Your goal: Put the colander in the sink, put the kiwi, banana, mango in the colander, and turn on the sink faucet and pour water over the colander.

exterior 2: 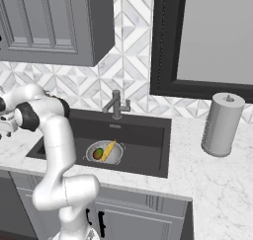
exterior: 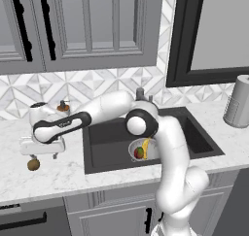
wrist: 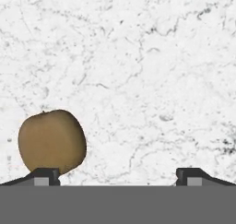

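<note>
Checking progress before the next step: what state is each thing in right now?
colander: in the sink, upright.
mango: inside the colander.
banana: inside the colander, leaning on the mango.
kiwi: on the counter left of the sink, not gripped, near one fingertip.
sink faucet: no water visible.
gripper: open, above the kiwi.
cabinet doors: closed.
</note>
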